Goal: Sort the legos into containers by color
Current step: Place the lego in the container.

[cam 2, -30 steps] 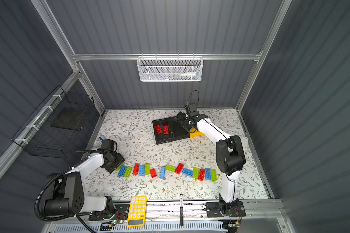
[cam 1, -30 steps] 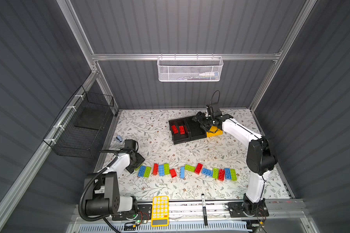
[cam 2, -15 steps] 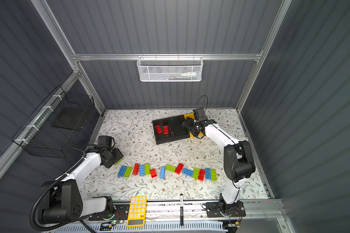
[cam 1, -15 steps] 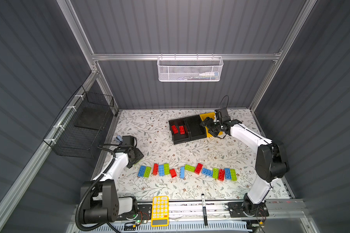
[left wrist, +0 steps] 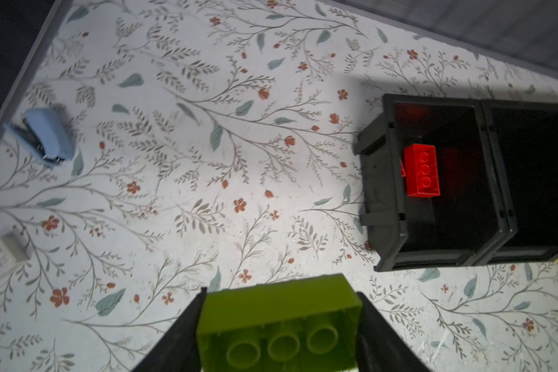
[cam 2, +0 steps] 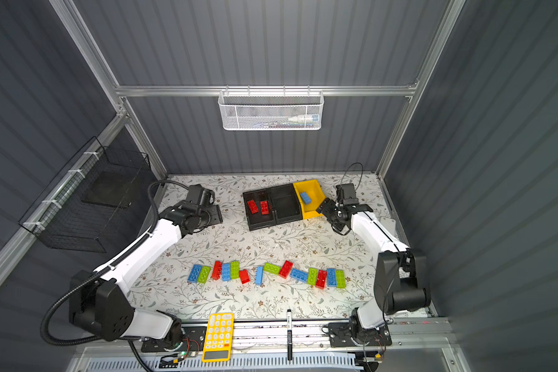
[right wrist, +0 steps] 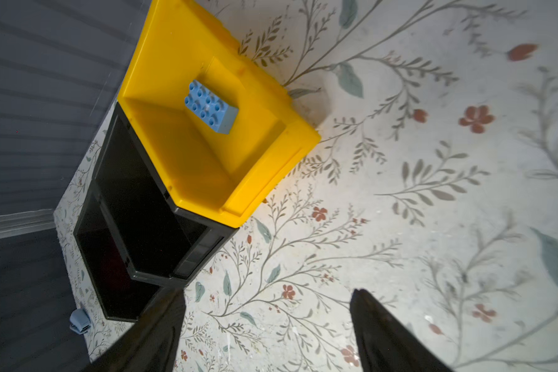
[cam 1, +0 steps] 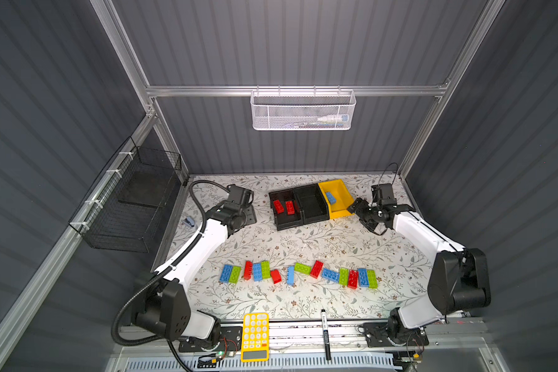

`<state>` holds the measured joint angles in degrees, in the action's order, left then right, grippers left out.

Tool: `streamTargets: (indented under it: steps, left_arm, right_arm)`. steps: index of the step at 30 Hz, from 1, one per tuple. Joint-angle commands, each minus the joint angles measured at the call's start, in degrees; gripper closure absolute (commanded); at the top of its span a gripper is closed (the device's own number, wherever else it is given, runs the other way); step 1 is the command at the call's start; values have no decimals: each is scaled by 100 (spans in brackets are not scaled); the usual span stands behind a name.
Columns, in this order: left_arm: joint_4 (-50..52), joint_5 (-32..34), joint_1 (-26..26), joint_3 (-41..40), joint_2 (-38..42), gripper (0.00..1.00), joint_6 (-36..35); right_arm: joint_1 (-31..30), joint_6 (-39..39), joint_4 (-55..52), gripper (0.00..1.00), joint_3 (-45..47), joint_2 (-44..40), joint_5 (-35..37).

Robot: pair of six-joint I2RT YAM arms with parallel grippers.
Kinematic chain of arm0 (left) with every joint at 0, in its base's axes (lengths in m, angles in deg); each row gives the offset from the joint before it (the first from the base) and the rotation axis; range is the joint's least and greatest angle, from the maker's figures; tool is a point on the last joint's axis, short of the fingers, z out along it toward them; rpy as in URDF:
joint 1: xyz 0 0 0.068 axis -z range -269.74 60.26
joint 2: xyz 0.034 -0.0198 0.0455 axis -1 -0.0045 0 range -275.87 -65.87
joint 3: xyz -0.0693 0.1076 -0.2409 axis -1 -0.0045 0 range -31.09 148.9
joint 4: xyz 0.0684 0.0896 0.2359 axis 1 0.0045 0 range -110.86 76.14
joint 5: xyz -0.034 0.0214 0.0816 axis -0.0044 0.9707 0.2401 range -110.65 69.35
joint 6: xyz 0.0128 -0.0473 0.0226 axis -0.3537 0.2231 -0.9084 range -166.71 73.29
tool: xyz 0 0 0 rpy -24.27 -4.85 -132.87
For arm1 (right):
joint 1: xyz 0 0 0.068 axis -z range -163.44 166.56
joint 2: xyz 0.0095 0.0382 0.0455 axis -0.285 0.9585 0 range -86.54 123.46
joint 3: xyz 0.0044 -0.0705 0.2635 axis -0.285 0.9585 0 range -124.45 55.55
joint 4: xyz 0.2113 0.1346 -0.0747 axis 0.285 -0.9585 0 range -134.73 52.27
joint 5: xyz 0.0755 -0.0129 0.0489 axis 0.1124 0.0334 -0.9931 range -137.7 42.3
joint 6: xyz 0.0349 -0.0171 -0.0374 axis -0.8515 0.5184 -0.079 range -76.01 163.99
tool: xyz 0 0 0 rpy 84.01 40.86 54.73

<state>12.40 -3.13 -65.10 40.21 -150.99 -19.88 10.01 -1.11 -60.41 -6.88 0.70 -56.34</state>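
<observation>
Now left gripper (left wrist: 281, 298) clamps green brick (left wrist: 279, 322); carry high to empty bin (cam 1: 310, 203) at 3 o'clock; right gripper (right wrist: 266, 294) spread wide, nothing held.

Yellow calculator (cam 1: 255, 336) and black marker (cam 1: 325, 335) lie on the front rail (cam 1: 290, 329); a white mesh basket (cam 1: 302, 111) hangs on the back wall (cam 1: 303, 48), a black wire basket (cam 1: 126, 206) at left.

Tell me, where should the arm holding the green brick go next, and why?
Probably swing the left pincer, shut on the green brick, over the middle black bin: it looks empty, while red bricks sit in the other black bin and a blue brick lies in the yellow bin.
</observation>
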Motion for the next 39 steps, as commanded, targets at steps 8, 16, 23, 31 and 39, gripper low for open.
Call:
streamTargets:
  steps: [8,16,23,31,39]
  left_arm:
    - [-453,-356,949,2581,-2246,59,-1943]
    - [49,-906,1213,5056,-4120,59,-3005]
    - [-206,-1184,1231,6275,-5267,56,-3644]
    - [-379,-1427,1251,6550,-5834,46,-4009]
    - [-472,-1343,1300,6486,-5907,25,-3757]
  right_arm:
    - [169,291,-705,18,703,-1007,476]
    - [292,128,-977,19,1621,-1971,874]
    - [310,-163,-1118,19,2170,-2726,774]
    - [312,-449,-1509,18,2740,-3572,752]
    - [312,-522,-1885,15,2746,-3389,445]
